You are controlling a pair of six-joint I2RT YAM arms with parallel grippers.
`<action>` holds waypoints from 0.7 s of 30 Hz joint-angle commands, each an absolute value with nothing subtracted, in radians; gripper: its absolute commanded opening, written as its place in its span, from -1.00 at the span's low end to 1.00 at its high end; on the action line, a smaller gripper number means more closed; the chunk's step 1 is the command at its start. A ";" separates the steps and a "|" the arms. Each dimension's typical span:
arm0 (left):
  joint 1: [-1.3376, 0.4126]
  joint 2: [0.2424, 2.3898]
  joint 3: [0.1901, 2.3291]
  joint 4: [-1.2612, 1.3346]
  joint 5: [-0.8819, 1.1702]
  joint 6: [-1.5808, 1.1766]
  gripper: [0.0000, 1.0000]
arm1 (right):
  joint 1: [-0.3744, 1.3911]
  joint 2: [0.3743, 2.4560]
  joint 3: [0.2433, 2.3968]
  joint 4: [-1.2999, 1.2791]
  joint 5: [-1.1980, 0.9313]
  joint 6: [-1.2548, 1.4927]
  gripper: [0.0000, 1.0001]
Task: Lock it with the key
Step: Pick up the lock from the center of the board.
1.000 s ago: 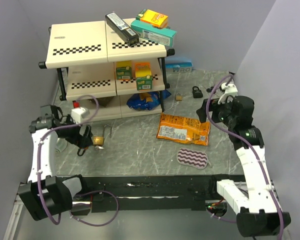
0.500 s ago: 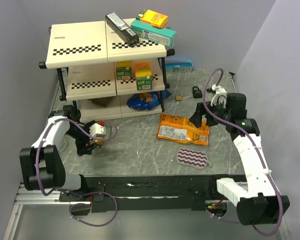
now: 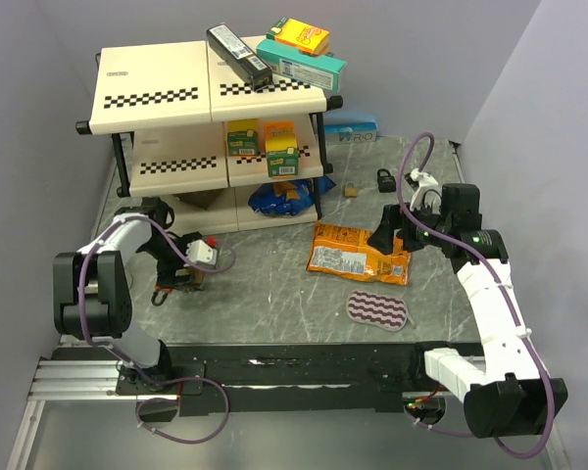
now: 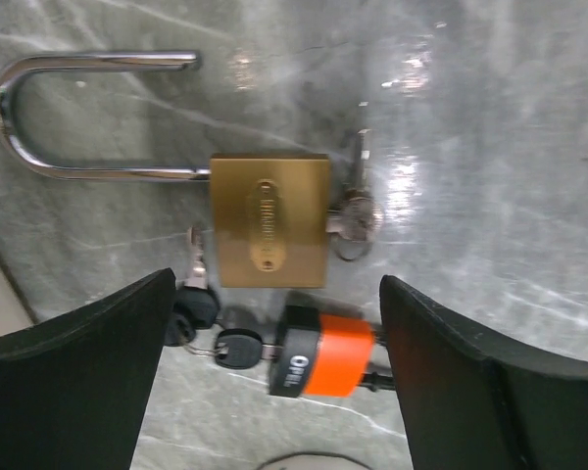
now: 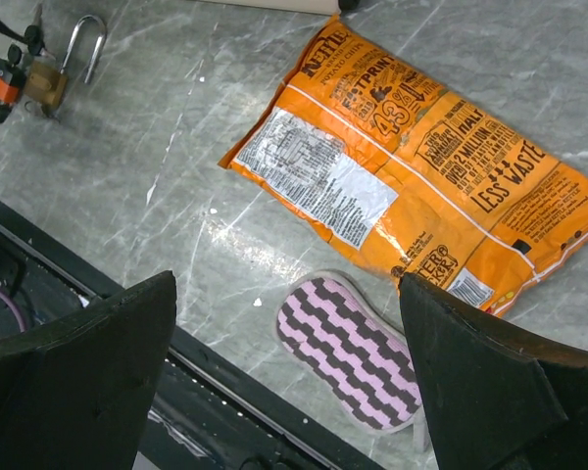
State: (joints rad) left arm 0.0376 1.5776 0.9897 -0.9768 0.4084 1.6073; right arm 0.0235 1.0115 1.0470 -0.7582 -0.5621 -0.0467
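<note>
Padlock (image 3: 192, 277) and keys lay at the left middle of the overhead view, on the table (image 3: 274, 294) in front of the shelf (image 3: 157, 98), with the left gripper (image 3: 176, 276) hanging right over them. The right gripper (image 3: 392, 231) hovered well apart, above the right end of the chip bag (image 3: 360, 253). From the left wrist, the brass lock body sat at frame centre with its shackle (image 4: 78, 117) reaching to the upper left, one leg free of the body, so it was not yet locked. A silver key (image 4: 356, 201) lay against the body's right side, its blade in the keyhole. An orange and black padlock and black keys (image 4: 216, 338) lay just below. The jaws stood spread wide either side, holding nothing. Doing this well probably meant closing on the silver key's head alone, clear of the other padlock, then turning it in the keyhole. From the right wrist, that gripper (image 5: 289, 294) was spread and empty above the bag and a striped pad (image 5: 358, 352), the lock small at upper left.
</note>
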 commanded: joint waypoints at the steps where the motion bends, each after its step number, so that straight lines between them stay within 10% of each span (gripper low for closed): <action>1: 0.026 1.589 0.988 -0.913 0.420 1.649 0.77 | 0.021 0.994 1.097 -0.772 -0.571 -0.049 1.00; 14: 0.006 1.588 0.876 -0.850 0.426 1.638 0.51 | 0.023 1.014 1.115 -0.788 -0.519 -0.028 0.99; 21: 0.005 1.569 0.844 -0.833 0.440 1.626 -0.09 | 0.023 1.017 1.109 -0.785 -0.523 -0.012 0.99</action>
State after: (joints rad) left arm 0.0109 1.5791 0.8780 -0.8486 0.4057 1.6066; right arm 0.0235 1.0176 1.0725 -0.7822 -0.5308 -0.0303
